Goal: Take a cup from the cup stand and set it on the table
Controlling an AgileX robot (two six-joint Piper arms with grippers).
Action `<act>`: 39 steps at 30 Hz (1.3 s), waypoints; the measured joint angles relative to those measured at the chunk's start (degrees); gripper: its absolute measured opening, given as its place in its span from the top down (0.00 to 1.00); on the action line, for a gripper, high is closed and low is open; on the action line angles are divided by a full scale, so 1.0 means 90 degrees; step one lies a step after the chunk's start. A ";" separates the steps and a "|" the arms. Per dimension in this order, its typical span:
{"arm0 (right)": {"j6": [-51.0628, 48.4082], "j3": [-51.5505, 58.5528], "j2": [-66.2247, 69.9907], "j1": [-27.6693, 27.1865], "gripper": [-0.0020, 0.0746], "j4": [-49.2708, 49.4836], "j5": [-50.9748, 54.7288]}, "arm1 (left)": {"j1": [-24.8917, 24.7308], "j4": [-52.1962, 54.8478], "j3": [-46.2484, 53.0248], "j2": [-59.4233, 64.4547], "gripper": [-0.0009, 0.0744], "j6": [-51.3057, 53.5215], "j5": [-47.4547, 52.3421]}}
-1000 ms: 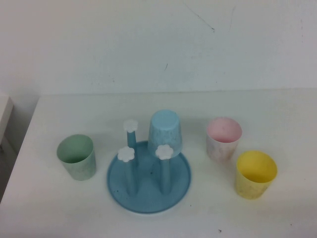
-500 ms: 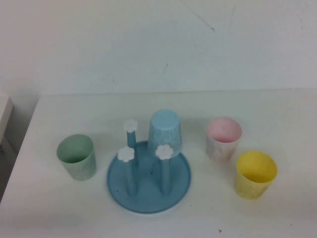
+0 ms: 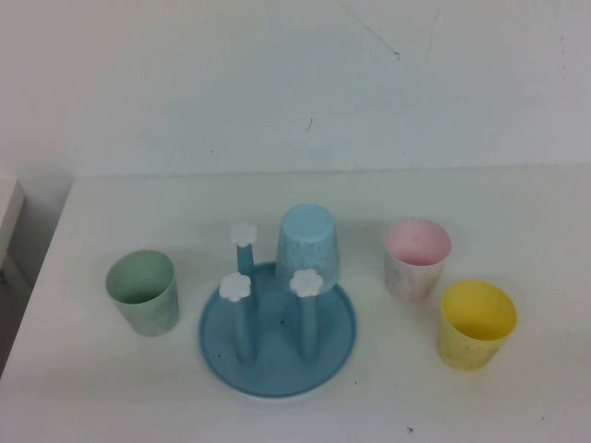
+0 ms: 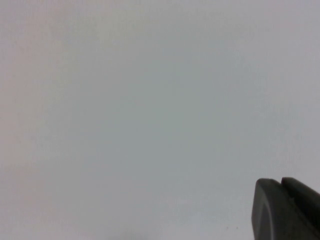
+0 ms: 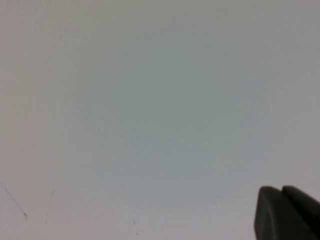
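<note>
- High view shows the white bench [image 3: 517,203] with the cup stand [image 3: 277,369] near its middle, a round blue tray carrying upright blue pegs with white flower caps.
- The light blue cup [image 3: 307,242] sits upside down over the stand's back right peg, its rim down behind the front right flower cap.
- Three other pegs [image 3: 238,318] stand bare.
- A pale green cup [image 3: 142,292] stands upright on the bench just left of the stand, apart from it.
- A pink cup [image 3: 417,257] stands upright to the stand's right, and a yellow cup [image 3: 476,324] stands just in front of and to the right of the pink one.
- Neither arm shows from the high camera.
- Left gripper [image 4: 287,207] appears only in its wrist view, dark jaws pressed together, holding nothing, facing a blank pale surface.
- Right gripper [image 5: 285,212] looks the same in its wrist view: jaws closed and empty against a pale surface with faint marks.
</note>
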 joint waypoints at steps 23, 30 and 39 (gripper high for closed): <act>0.0408 -0.2244 0.0538 0.0000 0.98 -0.0656 0.4777 | 0.0000 0.0040 -0.2036 0.0587 0.99 -0.0777 0.2690; -0.0985 -0.3291 0.2080 0.0000 0.98 0.0704 0.6265 | 0.0000 0.0050 -0.2705 0.1883 0.99 -0.0724 0.3294; -0.4452 -0.4323 0.4407 0.0000 0.98 0.3685 0.7393 | 0.0000 0.0050 -0.2736 0.2754 0.99 -0.0698 0.3267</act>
